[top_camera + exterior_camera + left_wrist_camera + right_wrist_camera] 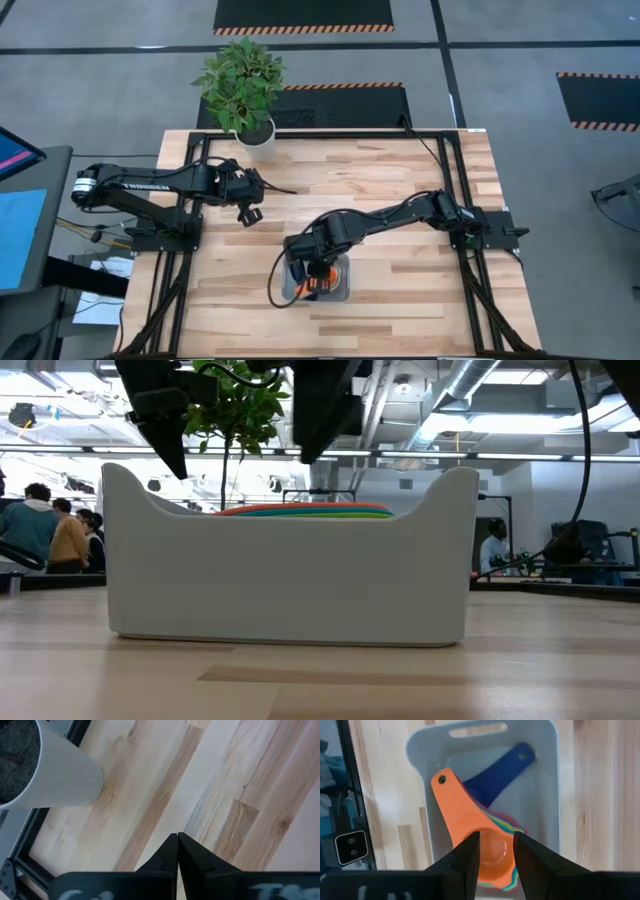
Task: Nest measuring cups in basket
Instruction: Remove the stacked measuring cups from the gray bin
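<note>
A: How many cups sit in the basket (551, 795)?
B: One stack (492, 847), orange on top; edges blur beneath. A dark blue cup (501, 767) lies under it.
A: Handles?
B: Orange toward 11 o'clock, blue toward 1.
A: Claws?
B: Right claw (496, 851) released above the stack at the tabletop's (400, 190) 6 o'clock edge; left claw (177, 851) clenched at 10 o'clock.

A pale, striped wooden plank desk (400, 200) with a black metal frame carries two things. A shallow pale grey-blue rectangular plastic basket (342, 293) sits directly beneath the right tool (318, 276). A white round plant pot (257, 135) stands near the left tool (250, 213), at the desk's far edge.
</note>
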You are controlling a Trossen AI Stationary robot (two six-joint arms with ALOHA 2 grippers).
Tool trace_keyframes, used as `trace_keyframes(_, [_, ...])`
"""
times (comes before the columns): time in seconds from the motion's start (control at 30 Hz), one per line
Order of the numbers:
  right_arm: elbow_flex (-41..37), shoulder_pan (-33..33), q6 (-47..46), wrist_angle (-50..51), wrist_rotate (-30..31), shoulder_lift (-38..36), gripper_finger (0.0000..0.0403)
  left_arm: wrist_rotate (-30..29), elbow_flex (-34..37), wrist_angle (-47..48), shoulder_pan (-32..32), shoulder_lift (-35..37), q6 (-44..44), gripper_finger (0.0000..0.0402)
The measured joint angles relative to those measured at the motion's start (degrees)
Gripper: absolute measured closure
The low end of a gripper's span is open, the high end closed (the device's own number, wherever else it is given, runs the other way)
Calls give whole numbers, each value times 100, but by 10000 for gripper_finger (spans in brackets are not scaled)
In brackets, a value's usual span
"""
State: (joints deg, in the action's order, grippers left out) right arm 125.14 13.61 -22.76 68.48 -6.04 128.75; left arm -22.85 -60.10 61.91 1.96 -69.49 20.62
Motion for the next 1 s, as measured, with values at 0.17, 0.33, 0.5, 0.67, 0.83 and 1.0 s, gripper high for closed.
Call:
trace_keyframes(0.17, [0,22,-499,708,172,0,269,2,0,0,0,0,21,401])
trace_keyframes(0.33, [0,22,-732,1384,295,0,281,2,0,0,0,0,44,401])
trace_keyframes(0.5, [0,22,-823,968,334,0,273,2,0,2,0,0,44,401])
trace_keyframes(0.67, [0,23,-908,728,501,0,226,2,0,0,0,0,44,401])
trace_keyframes(0.83, [-435,91,-902,309,427,-15,169,2,0,2,0,0,44,401])
trace_keyframes(1.0, [-715,232,-896,97,253,-13,155,2,0,2,2,0,37,401])
